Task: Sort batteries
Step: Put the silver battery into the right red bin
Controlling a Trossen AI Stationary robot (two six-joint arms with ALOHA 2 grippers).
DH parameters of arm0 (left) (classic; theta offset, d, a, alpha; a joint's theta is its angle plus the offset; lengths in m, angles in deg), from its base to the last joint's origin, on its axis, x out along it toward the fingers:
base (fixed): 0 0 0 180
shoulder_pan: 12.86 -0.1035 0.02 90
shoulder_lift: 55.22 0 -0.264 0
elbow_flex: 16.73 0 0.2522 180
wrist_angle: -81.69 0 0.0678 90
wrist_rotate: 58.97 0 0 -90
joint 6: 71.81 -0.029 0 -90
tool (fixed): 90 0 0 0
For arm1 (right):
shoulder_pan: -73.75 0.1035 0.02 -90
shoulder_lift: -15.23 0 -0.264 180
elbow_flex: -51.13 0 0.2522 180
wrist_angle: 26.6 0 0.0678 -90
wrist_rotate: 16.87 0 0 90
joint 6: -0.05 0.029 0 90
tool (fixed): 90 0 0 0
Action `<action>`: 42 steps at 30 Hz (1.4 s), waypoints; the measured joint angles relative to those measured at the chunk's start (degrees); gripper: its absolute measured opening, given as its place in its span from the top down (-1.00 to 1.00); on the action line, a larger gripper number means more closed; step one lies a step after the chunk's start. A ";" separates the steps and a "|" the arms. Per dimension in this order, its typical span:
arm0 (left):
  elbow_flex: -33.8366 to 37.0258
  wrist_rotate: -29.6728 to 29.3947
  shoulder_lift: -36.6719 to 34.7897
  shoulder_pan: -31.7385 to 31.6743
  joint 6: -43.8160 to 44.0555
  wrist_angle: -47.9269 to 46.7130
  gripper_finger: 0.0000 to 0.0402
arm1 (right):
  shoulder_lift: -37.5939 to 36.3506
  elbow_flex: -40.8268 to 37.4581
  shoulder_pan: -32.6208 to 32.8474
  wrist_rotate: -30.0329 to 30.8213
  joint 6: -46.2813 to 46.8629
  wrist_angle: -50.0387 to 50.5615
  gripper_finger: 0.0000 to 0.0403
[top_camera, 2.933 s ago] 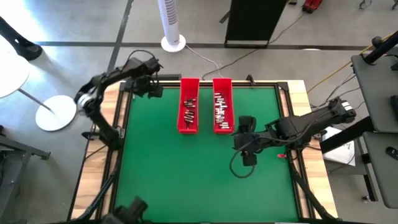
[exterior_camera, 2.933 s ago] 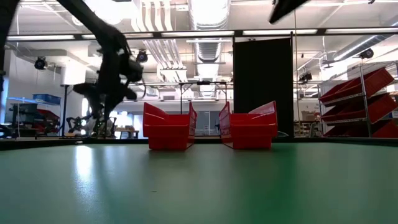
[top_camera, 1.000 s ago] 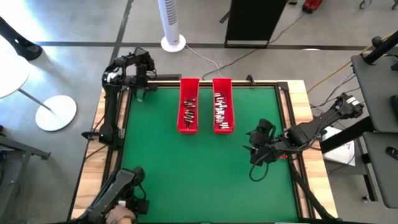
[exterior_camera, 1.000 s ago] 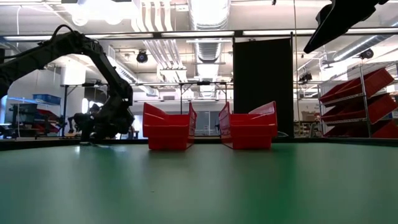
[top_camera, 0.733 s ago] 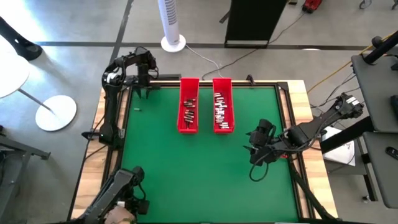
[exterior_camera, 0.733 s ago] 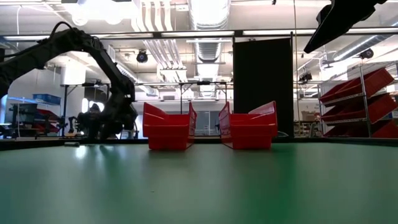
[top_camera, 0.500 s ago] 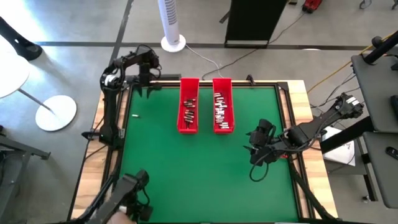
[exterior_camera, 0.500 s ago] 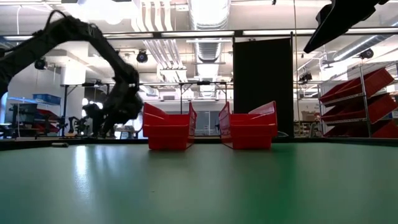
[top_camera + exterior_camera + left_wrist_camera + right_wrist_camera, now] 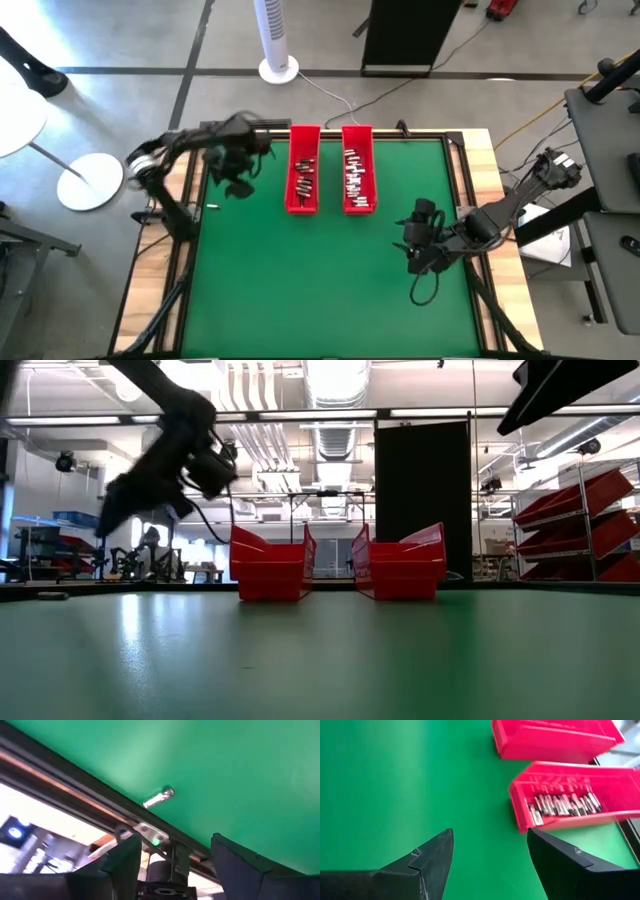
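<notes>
The left claw (image 9: 238, 172) hangs above the far left part of the green worktop (image 9: 300, 280), just beside the left red tray (image 9: 303, 170); its fingers (image 9: 125, 857) are spread and hold nothing; one loose battery (image 9: 158, 799) lies on the worktop near its left edge. The right claw (image 9: 412, 232) waits over the right side of the worktop, also spread and empty. The other batteries (image 9: 357, 175) lie inside the two trays; the right tray (image 9: 357, 168) holds more.
</notes>
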 joint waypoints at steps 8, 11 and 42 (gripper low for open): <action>19.86 0.58 -18.32 20.54 2.07 9.06 -0.12 | 4.39 0.03 6.42 4.14 3.45 -5.13 -0.24; 24.08 0.61 -22.35 29.85 5.84 12.13 -0.12 | 6.41 1.38 7.47 4.14 5.40 -6.08 -0.27; 16.51 6.53 -9.52 78.02 34.03 23.20 -0.20 | 40.06 33.68 16.10 3.74 15.30 -5.75 -0.29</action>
